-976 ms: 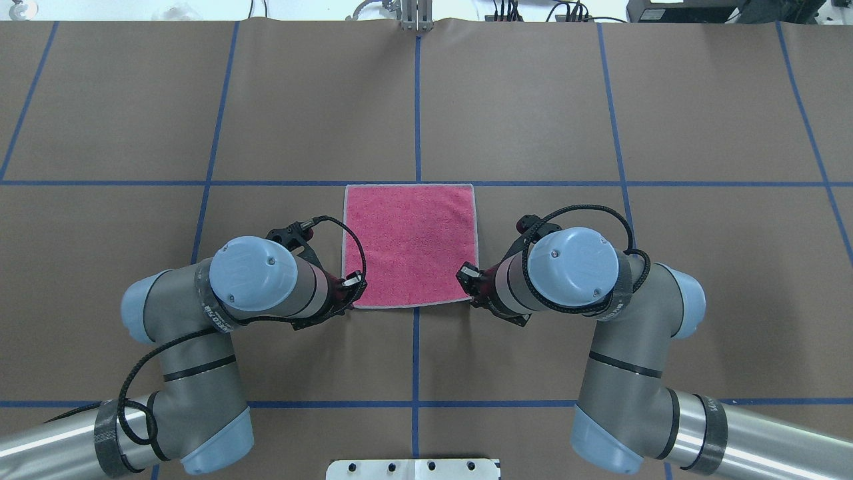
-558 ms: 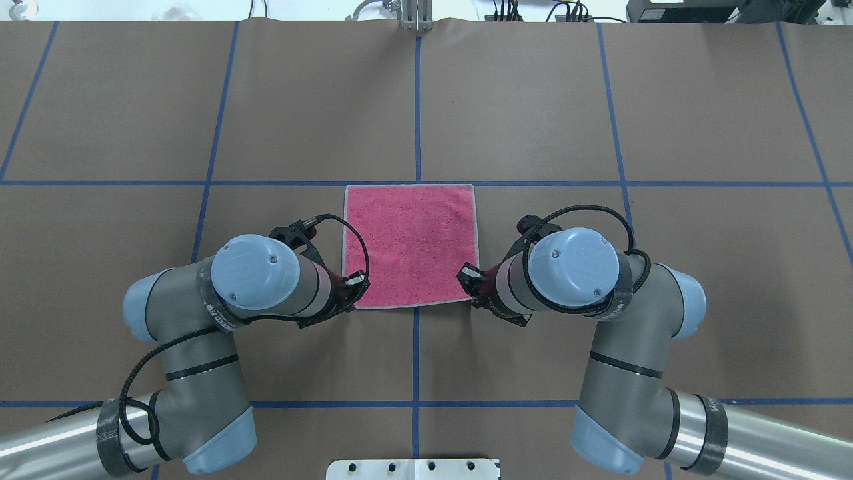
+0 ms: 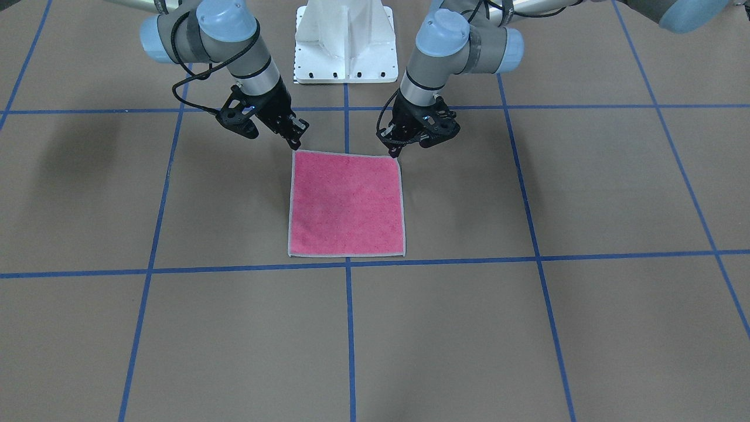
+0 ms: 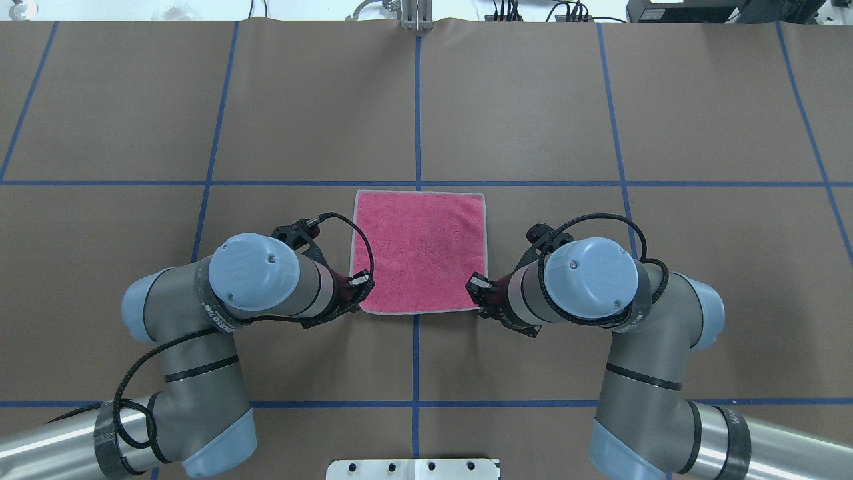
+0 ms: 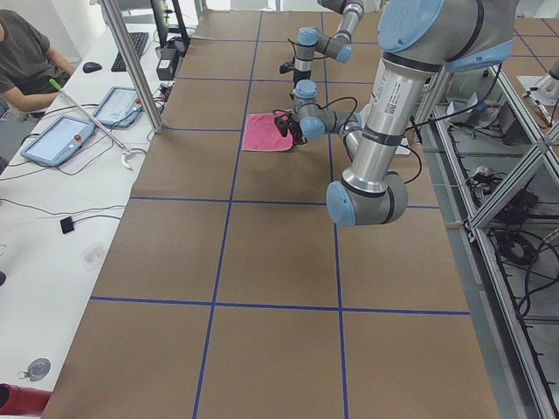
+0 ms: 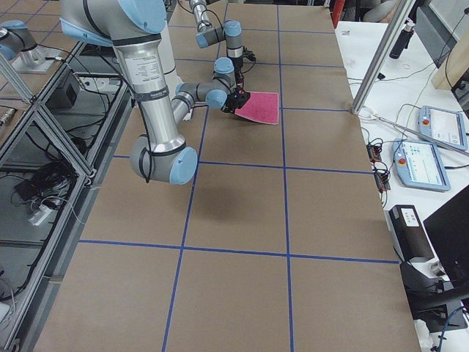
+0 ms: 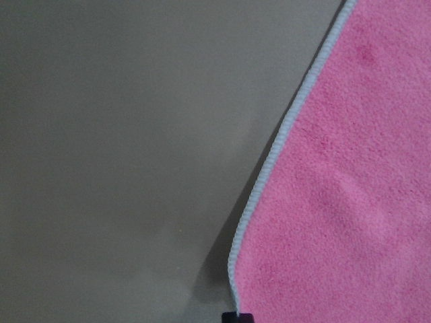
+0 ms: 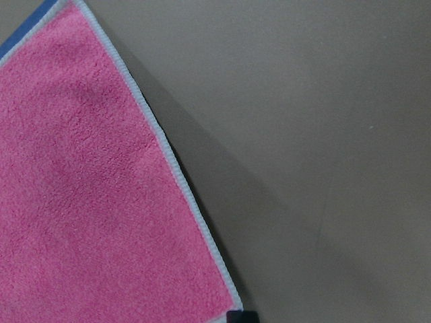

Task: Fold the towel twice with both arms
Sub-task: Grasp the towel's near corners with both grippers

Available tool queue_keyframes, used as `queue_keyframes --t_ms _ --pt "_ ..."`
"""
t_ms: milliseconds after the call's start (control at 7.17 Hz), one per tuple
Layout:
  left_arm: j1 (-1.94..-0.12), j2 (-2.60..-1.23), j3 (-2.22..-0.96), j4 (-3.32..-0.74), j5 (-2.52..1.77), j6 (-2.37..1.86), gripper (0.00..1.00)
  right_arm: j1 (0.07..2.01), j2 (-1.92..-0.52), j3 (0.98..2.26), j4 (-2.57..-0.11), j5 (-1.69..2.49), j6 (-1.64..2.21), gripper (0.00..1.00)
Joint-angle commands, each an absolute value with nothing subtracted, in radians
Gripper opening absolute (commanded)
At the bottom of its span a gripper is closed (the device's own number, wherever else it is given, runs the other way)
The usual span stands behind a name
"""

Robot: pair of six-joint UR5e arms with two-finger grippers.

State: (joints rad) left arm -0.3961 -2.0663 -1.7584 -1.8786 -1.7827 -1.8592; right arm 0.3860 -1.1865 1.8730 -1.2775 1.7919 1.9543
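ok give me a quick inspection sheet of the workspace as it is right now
surface: brown table with blue tape lines
job's things: towel unfolded, pink face up, robot-side edge slightly raised
clutter: nothing seen
grippers: left gripper and right gripper each at a robot-side towel corner, jaws apparently shut on it
cables: black cable looped at each wrist
surroundings: person at a side bench with tablets

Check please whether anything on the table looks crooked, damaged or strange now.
Nothing stands out. The towel lies flat, pink face up, unfolded and without wrinkles, only slightly turned against the blue grid lines. The left gripper and the right gripper each appear to hold one near corner, where a thin shadow shows the edge lifted.
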Motion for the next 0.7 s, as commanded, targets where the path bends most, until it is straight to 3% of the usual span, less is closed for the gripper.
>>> queue_keyframes --t_ms 0,558 --pt "-0.387 -2.071 -1.778 -1.879 -1.784 -1.861 0.0 0.374 -1.203 1.891 -1.278 1.793 1.954 0.0" --pt "-0.399 -2.091 -1.792 -1.881 -1.784 -1.853 0.0 0.414 -1.195 1.899 -1.279 1.793 1.953 0.0"
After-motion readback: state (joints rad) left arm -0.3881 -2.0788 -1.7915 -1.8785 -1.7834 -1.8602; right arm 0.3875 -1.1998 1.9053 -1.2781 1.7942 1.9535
